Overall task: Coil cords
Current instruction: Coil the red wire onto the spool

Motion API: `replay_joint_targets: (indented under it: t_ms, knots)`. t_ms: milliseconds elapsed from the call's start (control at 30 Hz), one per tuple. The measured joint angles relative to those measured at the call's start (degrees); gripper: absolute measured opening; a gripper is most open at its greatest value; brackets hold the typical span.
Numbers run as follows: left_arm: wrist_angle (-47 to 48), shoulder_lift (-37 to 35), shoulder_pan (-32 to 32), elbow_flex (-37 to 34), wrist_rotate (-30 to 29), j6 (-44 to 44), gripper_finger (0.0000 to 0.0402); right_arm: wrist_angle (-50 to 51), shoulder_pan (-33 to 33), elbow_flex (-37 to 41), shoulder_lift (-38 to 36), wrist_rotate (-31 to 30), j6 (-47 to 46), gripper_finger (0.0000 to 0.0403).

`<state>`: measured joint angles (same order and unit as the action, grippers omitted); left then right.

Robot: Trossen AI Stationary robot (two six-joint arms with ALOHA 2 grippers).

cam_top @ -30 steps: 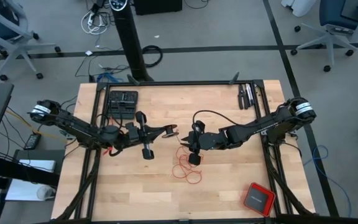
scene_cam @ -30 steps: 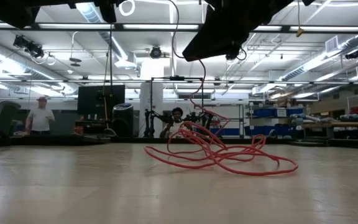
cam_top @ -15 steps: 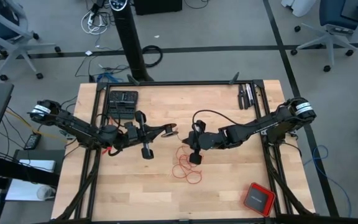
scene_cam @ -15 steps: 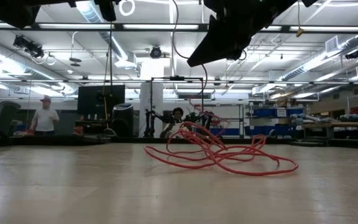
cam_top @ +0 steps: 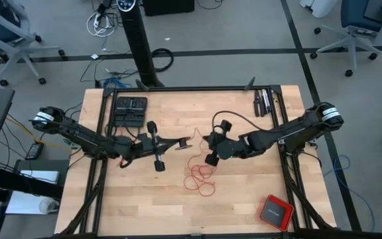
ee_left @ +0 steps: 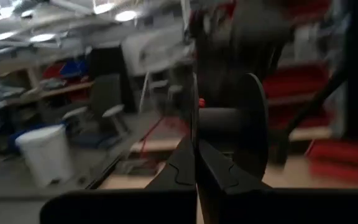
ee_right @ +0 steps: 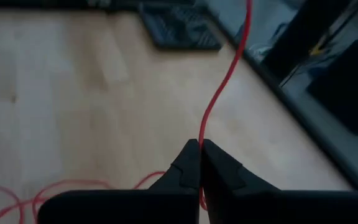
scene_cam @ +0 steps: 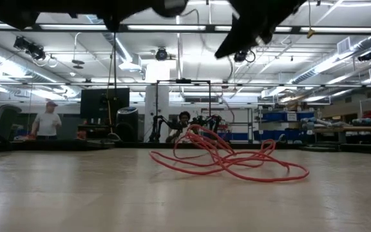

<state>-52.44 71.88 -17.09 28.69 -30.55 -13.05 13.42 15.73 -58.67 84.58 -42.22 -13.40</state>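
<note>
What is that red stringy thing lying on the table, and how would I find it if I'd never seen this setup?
Start at the wooden table and look to its middle, just in front of where the two dark arms meet. There the red cord lies in loose, tangled loops, one strand rising to the right gripper, which is shut on it. It is far thinner than the red square box at the near right corner.

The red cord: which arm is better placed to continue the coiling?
Probably the right. The right hand is shut on the red cord, above the loose loops. The left hand is shut too, beside it, holding a small spool from which the cord runs to the right hand.
</note>
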Motion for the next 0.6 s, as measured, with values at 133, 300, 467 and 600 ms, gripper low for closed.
replay_joint_targets:
  t_ms: [133,300,467,600]
  knots:
    - [8.44,0.02,0.03,0.0,-7.15,0.38,0.0,0.1,2.22,-0.02,-4.66,-5.24,1.42,0.0001]
    - [14.94,0.02,0.09,0.0,-14.92,1.08,0.0,-7.86,4.92,-0.02,-7.46,-6.83,8.18,0.0001]
    - [16.02,0.02,0.14,0.0,-20.41,1.57,0.0,-23.04,5.99,-0.02,-4.79,-3.2,20.36,0.0]
    - [17.51,0.02,0.14,0.31,-25.17,2.93,0.0,-33.06,5.47,-0.02,-0.62,4.14,26.09,0.0]
